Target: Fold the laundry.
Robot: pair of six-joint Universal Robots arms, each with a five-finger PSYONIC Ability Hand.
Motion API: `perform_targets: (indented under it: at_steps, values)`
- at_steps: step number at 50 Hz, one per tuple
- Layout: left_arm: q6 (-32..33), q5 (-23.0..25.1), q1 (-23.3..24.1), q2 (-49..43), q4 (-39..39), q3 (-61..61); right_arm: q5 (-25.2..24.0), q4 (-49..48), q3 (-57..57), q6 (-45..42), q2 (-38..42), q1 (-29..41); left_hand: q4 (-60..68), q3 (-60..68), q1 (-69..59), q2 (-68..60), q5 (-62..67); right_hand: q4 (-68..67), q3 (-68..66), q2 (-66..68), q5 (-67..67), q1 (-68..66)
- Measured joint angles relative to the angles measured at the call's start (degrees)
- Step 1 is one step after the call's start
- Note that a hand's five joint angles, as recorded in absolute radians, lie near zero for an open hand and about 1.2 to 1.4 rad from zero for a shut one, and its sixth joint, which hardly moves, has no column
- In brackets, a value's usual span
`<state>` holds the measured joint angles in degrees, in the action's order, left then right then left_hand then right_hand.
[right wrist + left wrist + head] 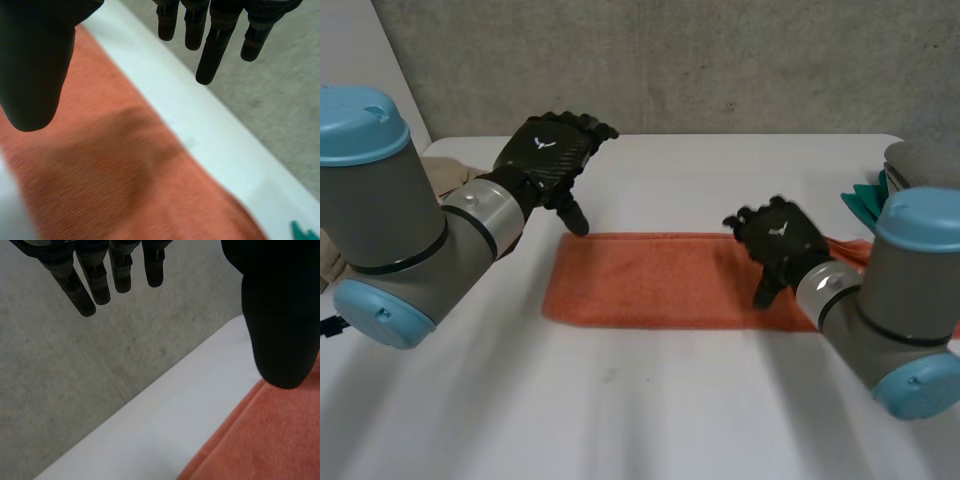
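The orange towel (640, 280) lies in a long strip mid-table (620, 400). The left hand (548, 155) hovers by its far left corner and the right hand (778, 240) over its middle, both with fingers loose and empty. A grasp looks due next: each hand pinching an end.

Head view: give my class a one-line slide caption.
An orange towel on a white table: left hand open at its far corner, right hand open over its middle.

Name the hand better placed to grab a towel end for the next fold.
Probably left. The left hand hangs open by the towel's far left corner, that end lying clear. The right hand hovers open over the towel, in from its other end.
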<state>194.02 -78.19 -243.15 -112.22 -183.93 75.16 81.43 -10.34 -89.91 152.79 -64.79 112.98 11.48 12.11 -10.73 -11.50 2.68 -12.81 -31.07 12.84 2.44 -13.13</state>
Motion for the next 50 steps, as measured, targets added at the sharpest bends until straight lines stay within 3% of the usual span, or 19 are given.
perform_targets:
  at_steps: [6,10,20,26,35,50]
  values:
    - [-0.16,0.18,1.25,0.61,-1.45,0.31,-0.92,0.62,1.03,1.06,-3.82,-5.76,0.0,0.0,0.0,0.0,0.0,0.0,0.0,0.0,0.0,0.0]
    - [-0.16,0.3,1.59,0.65,-1.93,0.54,-4.03,2.76,2.31,-1.0,-5.89,-14.6,0.0,0.0,0.0,0.0,0.0,-0.23,0.0,0.17,0.47,-0.24]
    - [-0.14,0.39,1.58,0.25,-2.48,0.61,-20.66,13.64,5.24,-14.37,-4.72,-38.81,0.0,0.0,0.0,0.0,0.0,-7.73,0.0,6.34,8.95,-7.26]
    - [-0.13,0.39,1.81,0.09,-2.72,0.6,-26.84,16.69,4.96,-20.31,-1.08,-47.49,0.0,0.0,0.0,0.0,0.0,-9.5,0.0,7.54,10.62,-9.07]
    - [-0.14,0.26,2.22,-0.17,-2.79,0.59,-31.71,16.62,2.84,-26.06,3.64,-53.21,0.0,0.0,0.0,0.0,0.0,-11.39,0.0,9.53,12.43,-10.74]
    - [-0.14,0.23,2.13,-0.38,-2.84,0.6,-32.29,11.64,2.7,-26.72,7.2,-54.22,0.0,0.0,0.0,0.0,0.0,-12.66,0.0,11.38,13.55,-11.93]
